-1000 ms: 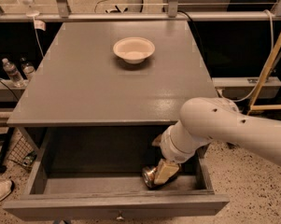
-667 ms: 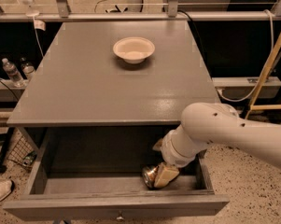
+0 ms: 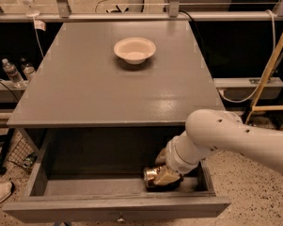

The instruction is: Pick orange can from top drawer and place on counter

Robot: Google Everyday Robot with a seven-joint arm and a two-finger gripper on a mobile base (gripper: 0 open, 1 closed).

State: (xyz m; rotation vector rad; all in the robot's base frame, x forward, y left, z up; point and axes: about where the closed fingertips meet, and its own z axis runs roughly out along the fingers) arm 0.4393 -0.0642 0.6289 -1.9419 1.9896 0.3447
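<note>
The top drawer [image 3: 117, 210] is pulled open below the counter [image 3: 108, 88]. The orange can [image 3: 152, 175] lies on its side on the drawer floor at the right, with a silver end facing left. My gripper [image 3: 165, 174] reaches down into the drawer on the white arm [image 3: 225, 138] and sits right at the can, covering its right part. The can rests low in the drawer.
A white bowl [image 3: 135, 49] stands at the back middle of the counter. Water bottles [image 3: 11, 73] stand on a ledge at the left. A wooden frame [image 3: 268, 79] leans at the right. The speckled floor [image 3: 254, 197] lies beside the drawer.
The arm has shifted slightly; the gripper stays at the can in the drawer. The can has turned slightly.
</note>
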